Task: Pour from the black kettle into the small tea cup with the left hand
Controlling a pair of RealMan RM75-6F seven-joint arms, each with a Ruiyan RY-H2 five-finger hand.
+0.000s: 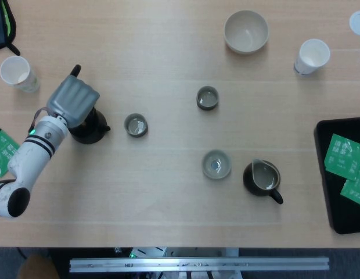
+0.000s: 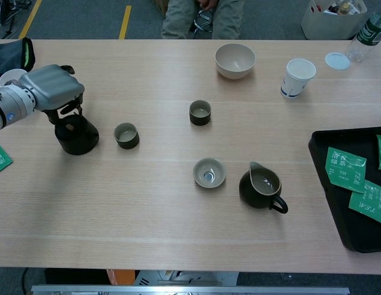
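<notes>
Black kettle: round, matte; my left hand grips its handle.
Cup: small, glazed, just right.
Table: pale wood.

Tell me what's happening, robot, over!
Left hand on top of black kettle, fingers around its handle; right hand out of sight. Kettle upright on table, small tea cup just beside it. Nothing between them, over.

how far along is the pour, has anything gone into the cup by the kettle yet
Done: the left hand grips the black kettle from above. In hand: the kettle stands upright beside the small tea cup, not tilted. Left: tipping it over the cup. Whether the cup holds liquid cannot be told.
</notes>
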